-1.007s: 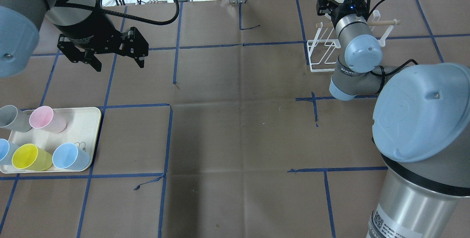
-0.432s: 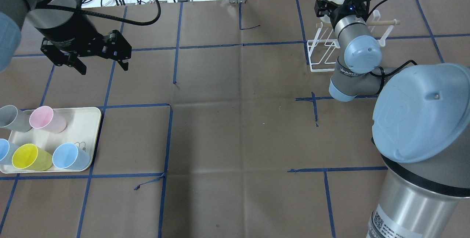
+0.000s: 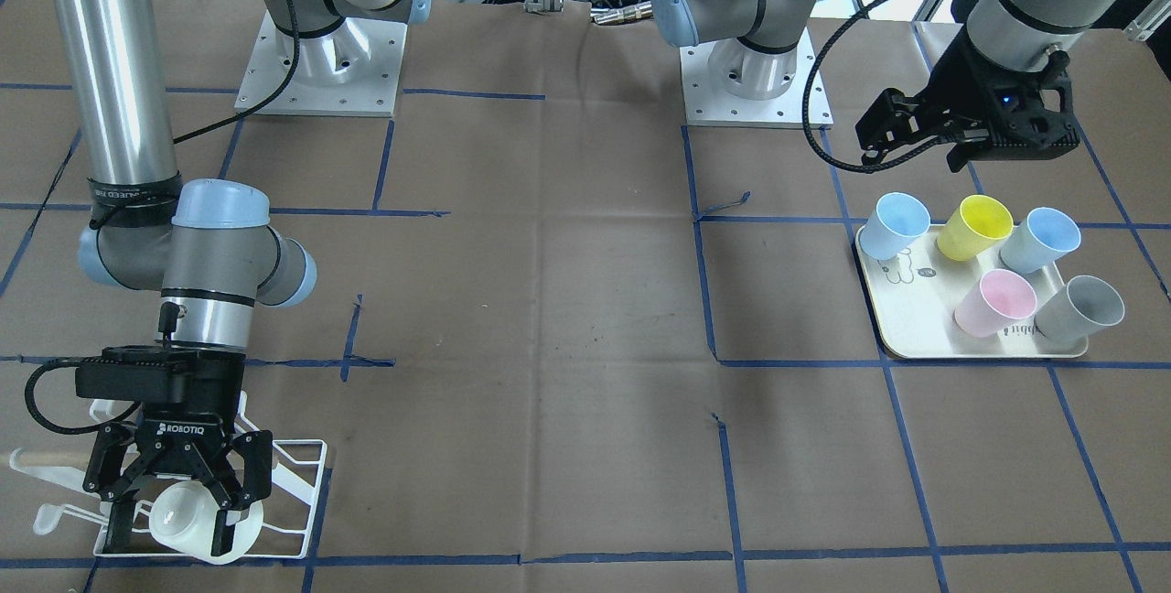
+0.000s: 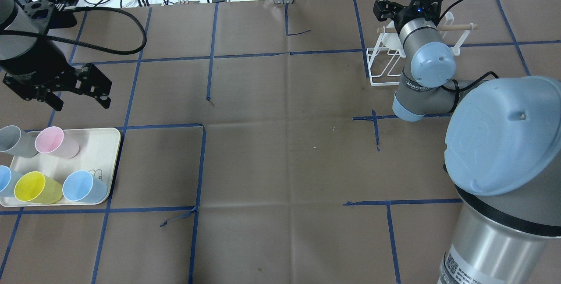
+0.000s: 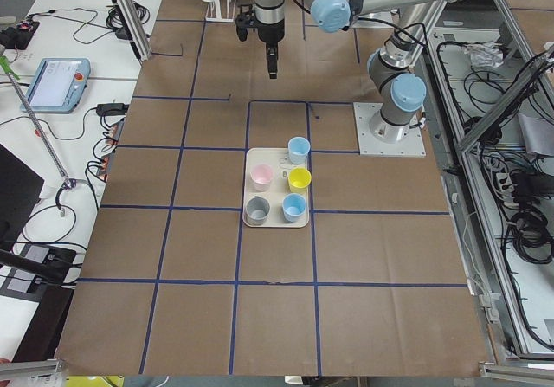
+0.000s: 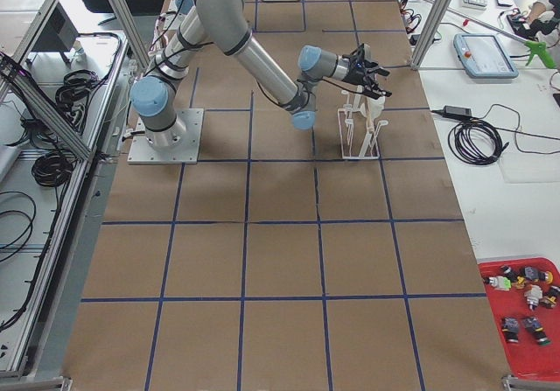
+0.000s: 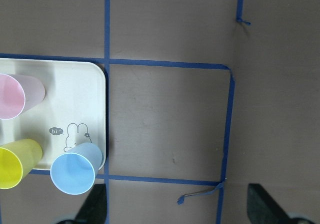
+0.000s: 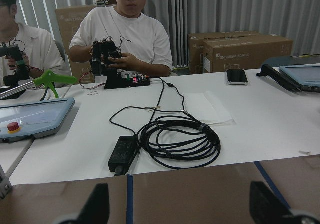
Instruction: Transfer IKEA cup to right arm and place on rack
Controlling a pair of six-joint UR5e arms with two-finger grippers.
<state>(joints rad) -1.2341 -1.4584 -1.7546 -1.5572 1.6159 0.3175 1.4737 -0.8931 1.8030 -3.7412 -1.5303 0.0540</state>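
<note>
The white wire rack [image 3: 306, 483] with a wooden dowel stands at the table's far right corner in the overhead view [image 4: 380, 62]. A white cup [image 3: 183, 512] sits at the rack, between the spread fingers of my right gripper [image 3: 169, 538]. The right wrist view shows those fingers wide apart with nothing between them, so the gripper is open. The cup is hidden in the overhead view. My left gripper [image 4: 79, 100] is open and empty. It hovers over the table just beyond the cream tray [image 4: 103, 152] and also shows in the front-facing view [image 3: 915, 158].
The tray [image 3: 901, 337] holds several cups standing upright: a grey [image 4: 13, 140], a pink [image 4: 55, 141], a yellow [image 4: 35, 187] and two blue ones [image 4: 83, 186]. Beyond the rack, a white bench carries a coiled cable [image 8: 180, 144], and two people sit there.
My left arm has swung left and back toward the tray, still open. The white cup, earlier visible beyond the right gripper in the overhead view, no longer shows there.
</note>
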